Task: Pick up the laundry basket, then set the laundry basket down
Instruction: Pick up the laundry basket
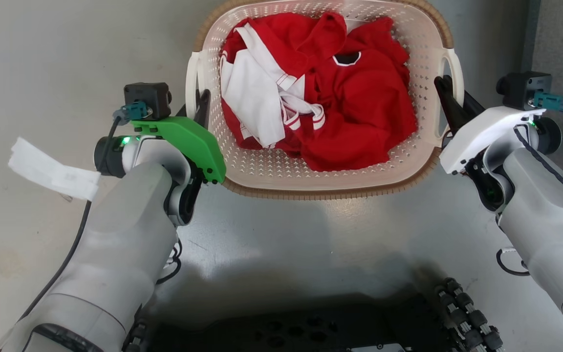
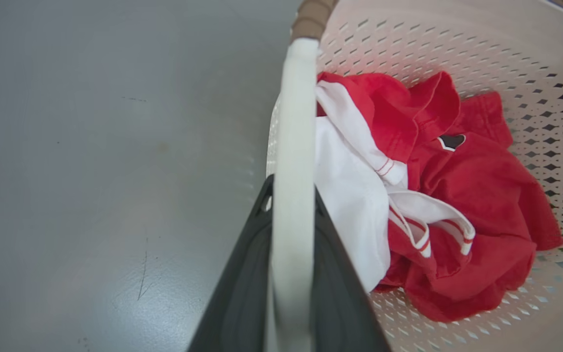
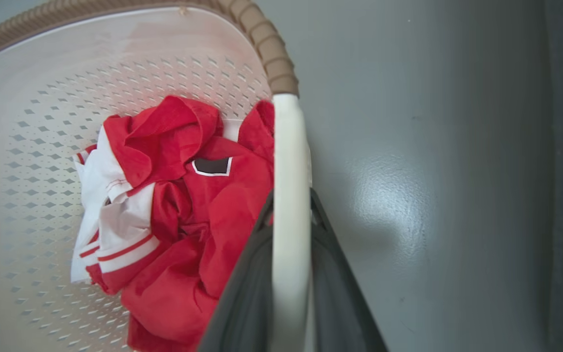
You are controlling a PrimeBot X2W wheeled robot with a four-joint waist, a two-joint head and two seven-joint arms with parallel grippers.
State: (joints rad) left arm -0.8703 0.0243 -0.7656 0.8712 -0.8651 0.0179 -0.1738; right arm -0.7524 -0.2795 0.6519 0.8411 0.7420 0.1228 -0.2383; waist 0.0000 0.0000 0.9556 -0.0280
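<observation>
So the laundry basket (image 1: pixel 311 191) is right between the two arms over the grey floor (image 1: pixel 56 54), stuffed with red and white clothes (image 1: pixel 359 107). The left gripper (image 1: pixel 202 103) has its jaws clamped on the basket's left loop handle (image 2: pixel 293 122), and the right gripper (image 1: pixel 445 95) is the same deal on the right handle (image 3: pixel 289 171). Can't tell if the basket's touching the floor or hanging just off it.
</observation>
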